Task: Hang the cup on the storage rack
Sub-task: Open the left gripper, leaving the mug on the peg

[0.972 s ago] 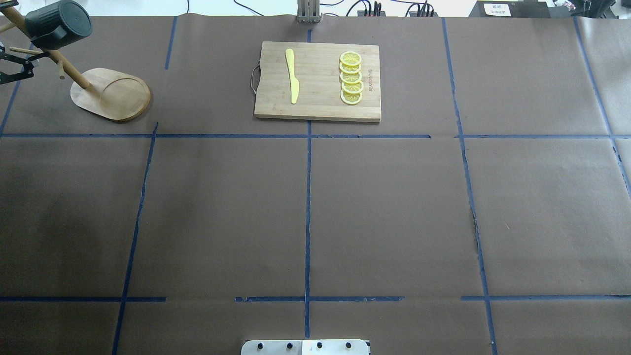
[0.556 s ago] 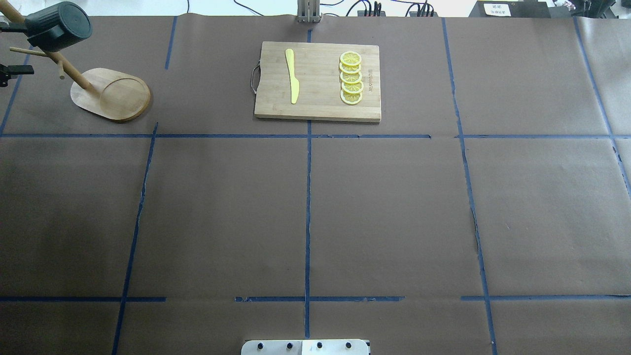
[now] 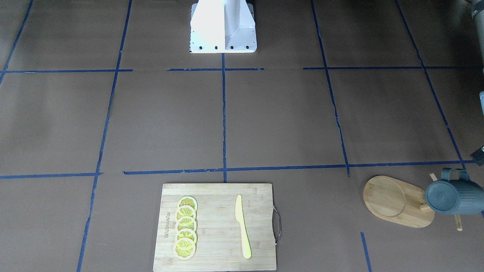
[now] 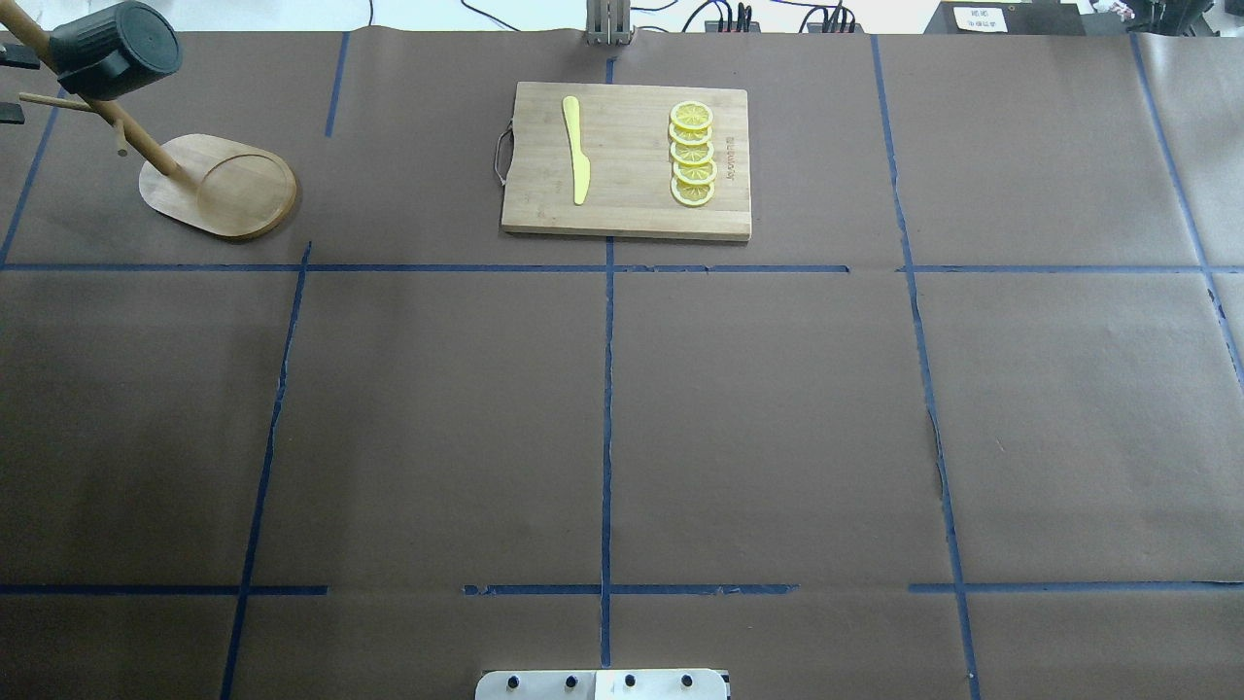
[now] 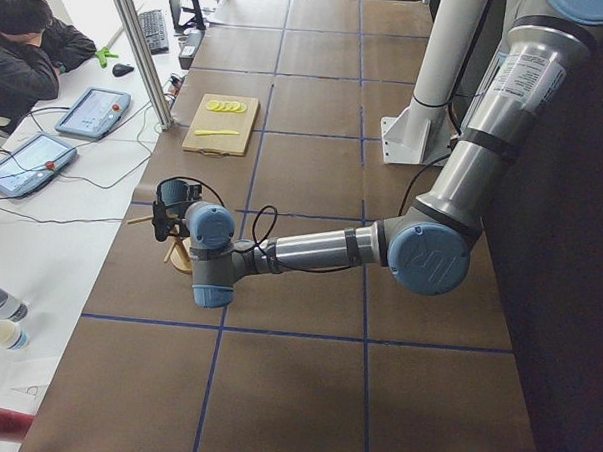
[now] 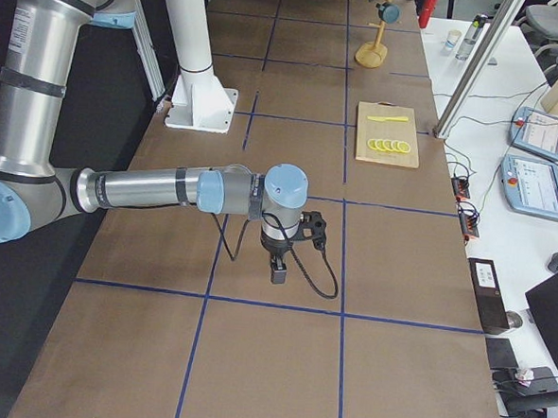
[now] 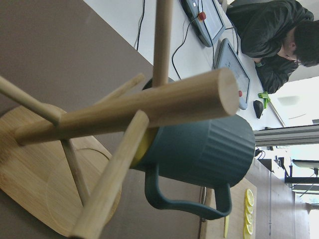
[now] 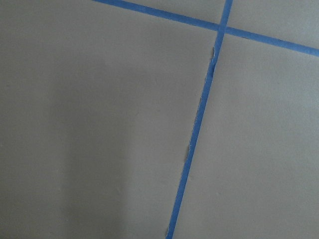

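The dark teal-grey ribbed cup [image 4: 115,49] hangs mouth-first over a peg of the bamboo storage rack [image 4: 219,185] at the table's far left. It also shows in the front view [image 3: 453,196] and close up in the left wrist view [image 7: 199,149], with the rack's post [image 7: 124,114] in front of it. My left gripper [image 4: 8,87] is at the overhead view's left edge, just beside the rack. Its two black fingertips stand apart, open and empty. My right gripper [image 6: 277,266] shows only in the exterior right view, low over bare table; it is open.
A bamboo cutting board [image 4: 627,160] with a metal handle lies at the far middle. It carries a yellow knife [image 4: 577,146] and a row of lemon slices [image 4: 692,156]. Brown paper with blue tape lines covers the table. An operator sits beyond the far edge.
My left gripper has drawn back to the left from the rack, almost out of the overhead view. The cup stays hanging on its peg.
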`<state>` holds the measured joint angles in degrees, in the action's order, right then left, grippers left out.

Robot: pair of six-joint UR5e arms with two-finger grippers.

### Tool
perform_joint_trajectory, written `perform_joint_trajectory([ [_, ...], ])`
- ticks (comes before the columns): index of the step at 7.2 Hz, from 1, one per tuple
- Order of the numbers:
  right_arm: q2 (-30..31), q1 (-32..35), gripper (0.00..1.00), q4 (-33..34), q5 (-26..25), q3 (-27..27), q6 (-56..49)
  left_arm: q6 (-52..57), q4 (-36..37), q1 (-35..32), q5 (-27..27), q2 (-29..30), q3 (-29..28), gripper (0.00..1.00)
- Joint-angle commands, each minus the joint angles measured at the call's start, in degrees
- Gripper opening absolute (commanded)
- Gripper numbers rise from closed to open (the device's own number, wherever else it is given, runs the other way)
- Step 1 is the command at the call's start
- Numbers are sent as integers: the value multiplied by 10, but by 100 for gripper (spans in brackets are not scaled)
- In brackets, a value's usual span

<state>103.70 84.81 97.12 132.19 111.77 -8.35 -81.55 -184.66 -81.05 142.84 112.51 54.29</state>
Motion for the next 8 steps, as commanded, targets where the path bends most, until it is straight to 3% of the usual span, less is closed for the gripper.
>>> perform_joint_trajectory([
  [1,1,0,100,0,0,-1,0,232,99,-11,-28,-3,-1,100],
  [4,1,0,100,0,0,-2,0,483,197,-21,-41,-14,-1,100],
  [6,1,0,100,0,1,-2,0,467,216,-24,-18,-18,24,100],
  [8,1,0,100,0,1,-2,0,467,309,-46,43,-20,98,100],
])
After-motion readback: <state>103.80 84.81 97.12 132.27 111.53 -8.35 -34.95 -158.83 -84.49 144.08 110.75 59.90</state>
